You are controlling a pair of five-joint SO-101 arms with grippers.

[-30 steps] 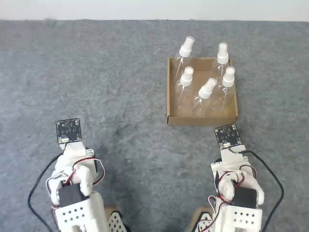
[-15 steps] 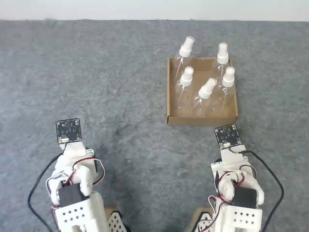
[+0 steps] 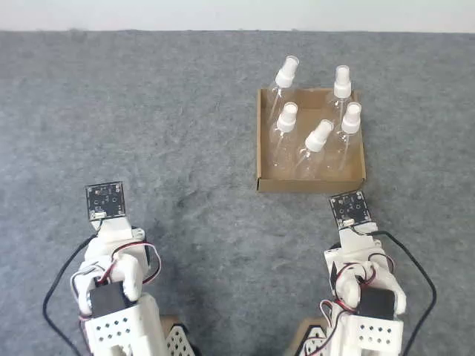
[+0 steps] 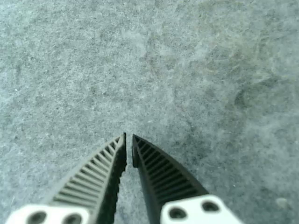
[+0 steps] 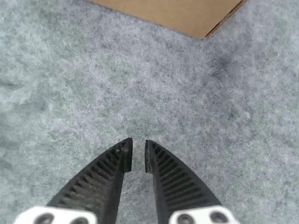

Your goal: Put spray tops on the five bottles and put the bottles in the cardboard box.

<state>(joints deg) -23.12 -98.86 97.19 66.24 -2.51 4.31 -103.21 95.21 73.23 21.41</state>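
You're at lab-type robot bench: grey felt tabletop [image 3: 163, 111], white printed left arm [image 3: 111, 293] and right arm [image 3: 365, 293], loose wiring [image 3: 58, 285], bare camera boards [image 3: 105, 201], plain white wall [image 3: 223, 13] behind.

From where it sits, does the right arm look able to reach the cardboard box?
Probably yes. The cardboard box lies just ahead of the right gripper, with bare grey mat between them. The five capped bottles standing inside would likely crowd any reach into the box itself.

Bright, even, diffuse light overall; in the high view, a faint soft shadow edges the cardboard box [image 3: 310, 184], centre right.
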